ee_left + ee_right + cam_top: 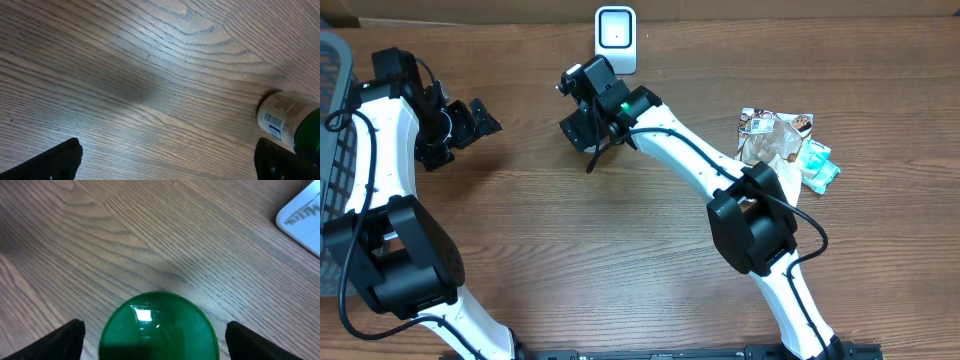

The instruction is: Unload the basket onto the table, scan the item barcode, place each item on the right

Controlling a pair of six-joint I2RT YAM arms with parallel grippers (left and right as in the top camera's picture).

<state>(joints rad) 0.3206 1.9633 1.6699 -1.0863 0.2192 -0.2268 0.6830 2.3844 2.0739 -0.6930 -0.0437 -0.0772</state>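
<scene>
Right gripper is over the middle-back of the table, just in front of the white barcode scanner. In the right wrist view its jaws straddle the green-capped bottle. The cap sits centred between the fingers with a sliver of wood showing on both sides, so jaws apart and no contact visible. A corner of the scanner shows at the top right of that view. In the overhead view the bottle is hidden under the right wrist. The left wrist camera catches it at the right edge: white label with a barcode facing that camera, green part next to it. Can't tell from that angle whether it stands or lies. Left gripper is out on the left side, well apart from the bottle, jaws wide and holding nothing, bare wood between them. Grey basket sits at the far left edge. Pile of snack packets lies on the right, beside the right arm's elbow.
</scene>
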